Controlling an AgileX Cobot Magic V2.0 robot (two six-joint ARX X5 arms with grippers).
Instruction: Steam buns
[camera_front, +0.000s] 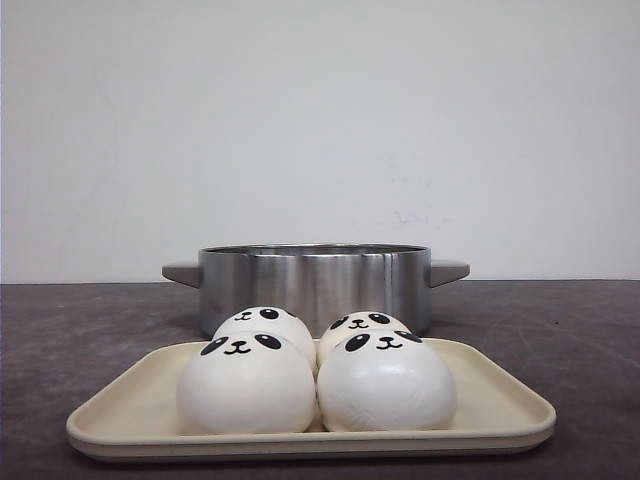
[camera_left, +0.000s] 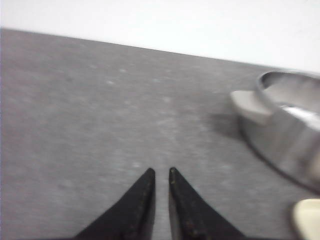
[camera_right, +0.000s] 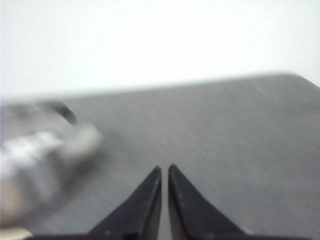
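Four white buns with black panda faces sit together on a cream tray at the near edge of a dark grey table. They are packed in two rows of two, each bun touching its neighbours. Two are in front, and two behind show only their tops and faces. Just behind the tray stands a steel pot with a handle on each side. It has no lid, and its inside cannot be seen from the front.

Neither arm appears in the front view. The left wrist view shows the left gripper over bare table, its black fingers drawn nearly together with only a thin slit between the tips and nothing held. The pot and a corner of the tray lie off to one side of it. The right wrist view, blurred, shows the right gripper in the same state: fingers almost touching, empty, over bare table, with the pot a smear at the edge.

The task seems to be at its very start. All four buns are on the tray, none in a gripper. Every bun remains to be lifted and placed in the pot.
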